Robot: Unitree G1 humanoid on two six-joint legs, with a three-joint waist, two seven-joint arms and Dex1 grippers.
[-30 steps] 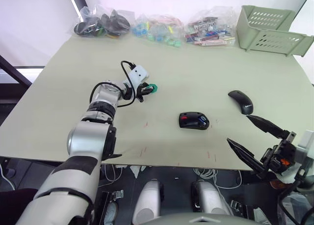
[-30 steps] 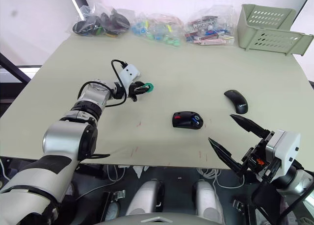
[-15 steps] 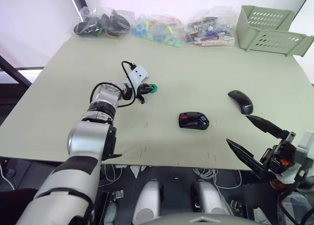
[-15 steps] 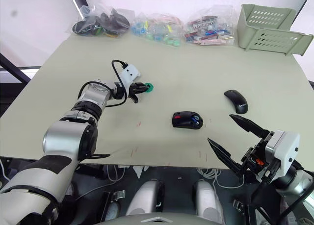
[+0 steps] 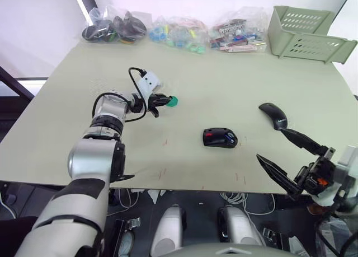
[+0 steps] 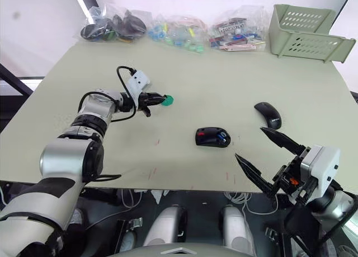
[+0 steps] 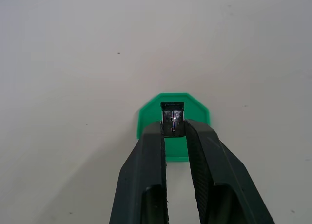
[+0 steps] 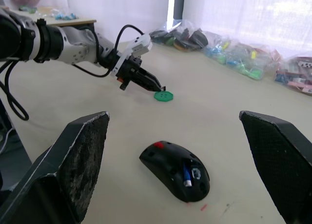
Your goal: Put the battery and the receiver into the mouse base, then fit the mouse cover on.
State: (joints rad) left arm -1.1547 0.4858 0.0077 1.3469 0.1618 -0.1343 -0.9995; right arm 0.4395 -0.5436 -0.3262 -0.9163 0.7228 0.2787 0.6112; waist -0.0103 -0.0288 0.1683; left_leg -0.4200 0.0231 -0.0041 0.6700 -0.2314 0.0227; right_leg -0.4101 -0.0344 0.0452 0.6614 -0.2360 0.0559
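Note:
My left gripper (image 5: 163,101) is shut on the receiver (image 7: 173,118), a tiny dark squarish plug standing on a flat green disc (image 5: 173,101) at the table's middle left. The black mouse base (image 5: 220,138) with its red part lies at centre. The blue battery (image 8: 187,175) sits in its compartment. The glossy black mouse cover (image 5: 273,115) lies to the right of the base. My right gripper (image 5: 269,143) hangs open over the table's front right edge, short of the base and the cover, with nothing between its fingers.
Clear bags of small parts (image 5: 178,31) line the back edge of the table. A pale green basket (image 5: 306,32) stands at the back right corner. The table's front edge (image 5: 184,184) runs beneath my right gripper.
My left wrist has swung slightly to the left while its fingertips stay at the green disc. The right gripper has barely moved. The view has shifted a little.

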